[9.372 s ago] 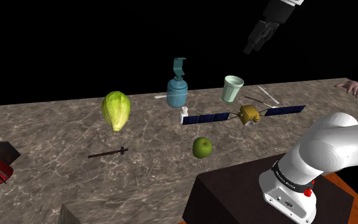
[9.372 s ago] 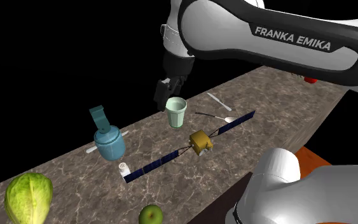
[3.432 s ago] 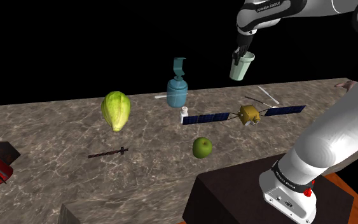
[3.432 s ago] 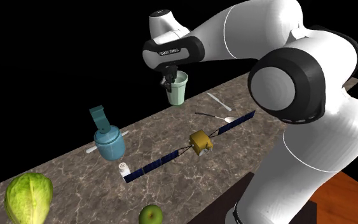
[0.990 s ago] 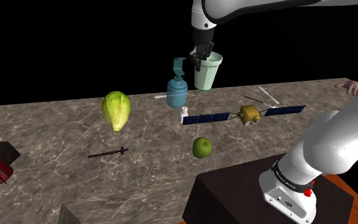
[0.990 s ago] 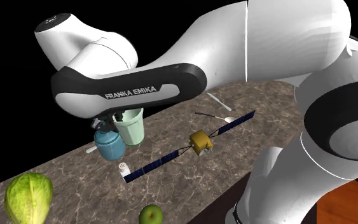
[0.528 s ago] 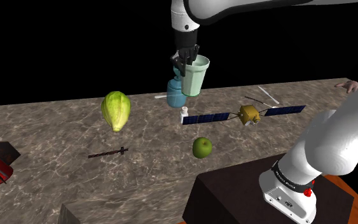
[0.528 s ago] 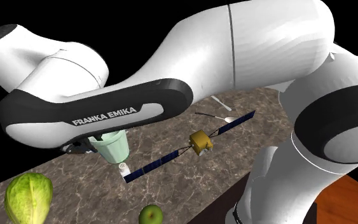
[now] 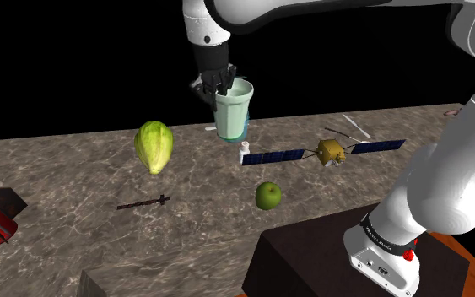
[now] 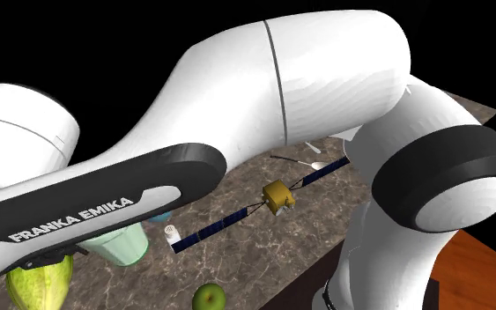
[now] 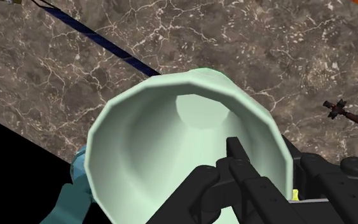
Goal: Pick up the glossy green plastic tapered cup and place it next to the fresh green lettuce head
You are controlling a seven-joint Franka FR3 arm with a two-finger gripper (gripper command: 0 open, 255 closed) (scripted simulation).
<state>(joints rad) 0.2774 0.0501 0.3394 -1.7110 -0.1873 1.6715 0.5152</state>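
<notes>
A pale green tapered cup hangs in the air above the marble counter, upright, with my gripper shut on its rim. In the wrist view one black finger reaches inside the cup and the other clamps the outside of the wall. The lettuce head, yellow-green, stands on the counter toward the shoulder view's left of the cup, a clear gap away. In the second exterior view the cup shows under the forearm, just beside the lettuce.
A satellite model with blue panels, a small white bottle and a green apple lie near the stand. A dark dagger-shaped thing lies before the lettuce. A teal dispenser bottle stands behind the cup.
The arm has carried the cup toward the shoulder view's left, from beside the teal bottle to in front of it, closer to the lettuce. The grip is unchanged.
</notes>
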